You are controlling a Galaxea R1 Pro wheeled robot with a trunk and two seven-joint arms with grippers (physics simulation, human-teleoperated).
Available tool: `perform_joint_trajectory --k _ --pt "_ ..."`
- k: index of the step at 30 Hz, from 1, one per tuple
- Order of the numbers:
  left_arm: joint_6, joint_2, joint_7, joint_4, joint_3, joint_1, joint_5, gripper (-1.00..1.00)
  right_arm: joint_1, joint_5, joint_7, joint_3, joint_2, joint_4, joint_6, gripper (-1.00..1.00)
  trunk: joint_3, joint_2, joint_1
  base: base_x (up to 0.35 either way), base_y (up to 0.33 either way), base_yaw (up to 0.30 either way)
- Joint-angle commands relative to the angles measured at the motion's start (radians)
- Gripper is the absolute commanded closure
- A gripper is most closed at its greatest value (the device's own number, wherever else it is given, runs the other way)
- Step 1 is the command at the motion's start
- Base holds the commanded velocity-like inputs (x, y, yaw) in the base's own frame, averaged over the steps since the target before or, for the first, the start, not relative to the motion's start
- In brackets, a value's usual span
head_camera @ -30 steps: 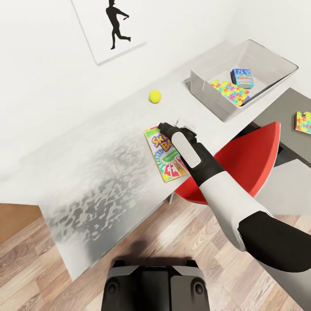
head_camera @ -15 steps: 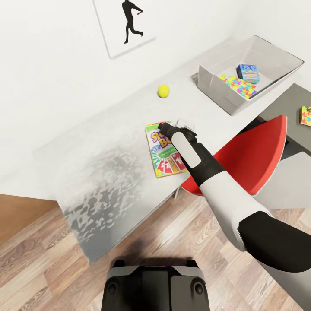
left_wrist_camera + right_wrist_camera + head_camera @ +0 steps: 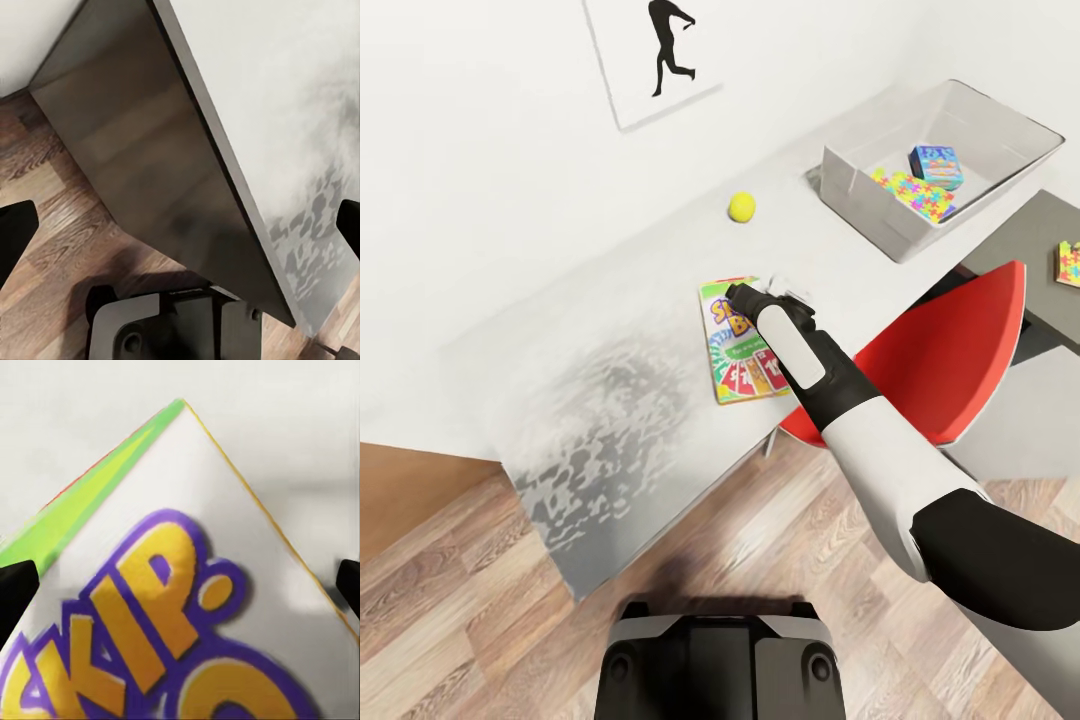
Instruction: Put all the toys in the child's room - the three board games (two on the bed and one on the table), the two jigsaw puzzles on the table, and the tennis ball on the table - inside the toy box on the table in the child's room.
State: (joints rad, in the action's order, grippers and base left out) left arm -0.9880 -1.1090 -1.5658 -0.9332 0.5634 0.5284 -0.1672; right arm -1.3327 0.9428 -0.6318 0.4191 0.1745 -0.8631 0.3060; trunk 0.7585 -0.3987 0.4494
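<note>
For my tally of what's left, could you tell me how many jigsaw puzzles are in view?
2. One jigsaw puzzle lies inside the toy box; the other puzzle lies on the dark surface at the picture's right edge, partly cut off. Others may be hidden.

Red chair (image 3: 940,375), wall picture (image 3: 655,58), wooden floor (image 3: 440,620).

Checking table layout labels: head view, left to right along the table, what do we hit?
Board game → tennis ball → toy box → red chair → loose jigsaw puzzle on the grey surface at the far right.
</note>
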Motion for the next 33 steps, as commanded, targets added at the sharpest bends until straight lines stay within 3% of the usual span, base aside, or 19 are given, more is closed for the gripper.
perform_joint_trajectory --k 1,20,33 --pt "-0.011 -0.001 -0.005 0.0 0.0 0.001 0.002 -1.0 0.0 0.011 -0.008 0.001 0.0 0.044 0.005 -1.0 0.001 -0.001 0.001 -0.103 0.024 0.0" --pt "-0.011 0.001 -0.005 0.0 -0.001 0.001 0.002 -1.0 0.0 0.011 -0.008 0.001 0.0 0.044 0.007 -1.0 0.001 -0.001 0.001 -0.067 0.051 0.0" --pt "-0.011 0.001 -0.005 0.0 0.0 0.001 0.002 -1.0 -0.008 0.012 -0.008 0.0 0.0 0.038 0.007 -1.0 0.001 -0.001 0.001 0.043 -0.061 0.0"
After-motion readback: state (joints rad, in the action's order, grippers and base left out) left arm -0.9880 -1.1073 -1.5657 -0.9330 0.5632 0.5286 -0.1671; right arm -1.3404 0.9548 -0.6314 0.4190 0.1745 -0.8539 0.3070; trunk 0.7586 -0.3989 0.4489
